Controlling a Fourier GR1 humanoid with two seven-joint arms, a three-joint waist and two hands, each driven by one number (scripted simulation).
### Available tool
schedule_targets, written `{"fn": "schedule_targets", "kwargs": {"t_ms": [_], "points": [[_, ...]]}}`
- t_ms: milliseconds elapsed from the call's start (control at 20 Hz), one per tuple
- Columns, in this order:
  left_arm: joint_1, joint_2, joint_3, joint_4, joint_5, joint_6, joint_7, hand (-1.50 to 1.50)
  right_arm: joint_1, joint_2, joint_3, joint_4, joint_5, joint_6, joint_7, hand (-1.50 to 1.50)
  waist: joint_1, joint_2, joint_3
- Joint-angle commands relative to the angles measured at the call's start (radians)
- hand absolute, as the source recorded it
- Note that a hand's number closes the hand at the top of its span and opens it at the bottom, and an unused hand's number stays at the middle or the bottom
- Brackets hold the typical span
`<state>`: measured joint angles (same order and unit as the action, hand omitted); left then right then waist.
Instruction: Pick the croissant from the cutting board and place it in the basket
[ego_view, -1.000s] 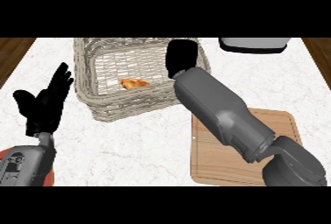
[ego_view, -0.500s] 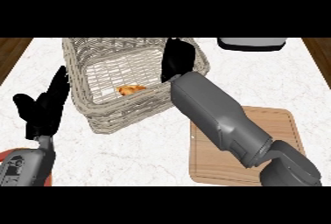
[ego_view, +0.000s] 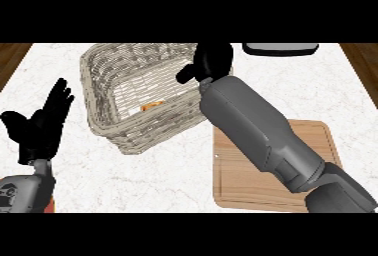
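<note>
Fingers of the right hand hang relaxed, holding nothing, over the woven wicker basket's far rim. Below and left of them the orange croissant lies inside. Best lift straight up, clear of the rim. The left hand rests open.

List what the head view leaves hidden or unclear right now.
- Croissant: only a small orange patch shows inside the basket; its near wall hides the rest.
- Cutting board: the right forearm covers its middle diagonally.
- Right hand: seen from the back, finger pose unclear.
- Dark object: cut off by the top edge.
</note>
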<state>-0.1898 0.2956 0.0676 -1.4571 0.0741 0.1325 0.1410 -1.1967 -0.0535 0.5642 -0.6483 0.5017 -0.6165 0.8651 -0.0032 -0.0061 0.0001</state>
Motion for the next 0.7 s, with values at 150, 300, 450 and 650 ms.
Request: {"fn": "schedule_targets", "kwargs": {"t_ms": [150,300,450,650], "points": [[0.054,-0.006,0.009,-0.013,-0.012,0.011,-0.013,0.00,0.212,-0.078,-0.072,-0.281,-0.017,-0.134,0.045,-1.50,-0.038,-0.011,0.001],[0.048,0.003,0.020,-0.041,-0.002,0.010,0.022,0.00,0.336,-0.171,-0.098,-0.459,-0.044,-0.091,0.032,-1.50,-0.041,-0.011,0.001],[0.033,-0.021,0.010,0.021,-0.019,0.009,-0.032,0.00,0.485,-0.216,-0.049,-0.674,-0.014,-0.039,0.079,-1.50,-0.044,-0.007,0.000],[0.049,0.010,0.025,-0.049,-0.005,-0.009,0.015,0.00,0.679,-0.362,-0.108,-0.929,-0.095,-0.014,-0.013,-1.50,-0.030,-0.004,0.001]]}}
